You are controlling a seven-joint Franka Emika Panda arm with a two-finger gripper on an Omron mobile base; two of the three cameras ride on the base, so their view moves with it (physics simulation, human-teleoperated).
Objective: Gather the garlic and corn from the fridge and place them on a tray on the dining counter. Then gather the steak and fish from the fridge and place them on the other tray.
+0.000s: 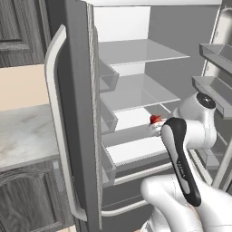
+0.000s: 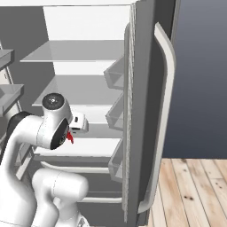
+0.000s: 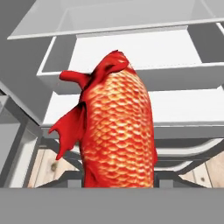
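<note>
On the far left, beside the fridge, there is a pale stone table on dark cabinets, with a cream wall above it. Next comes the fridge's open left door with its long pale handle. Inside, the white shelves look bare, so nothing else seems left to fetch from the part that can be seen. The arm reaches into the middle of the fridge, and the end effector is closed around the fish, a big red and orange fish with shiny scales. The fish points away from the hand, out over a shelf, and a bit of its red tail peeks out by the wrist. So the fish is picked up, but it must yet go to a tray, and no tray can be seen here. I cannot tell where the garlic, corn or steak are. To the right stands the other open door, then a dark blue-grey wall and a light wooden floor.
</note>
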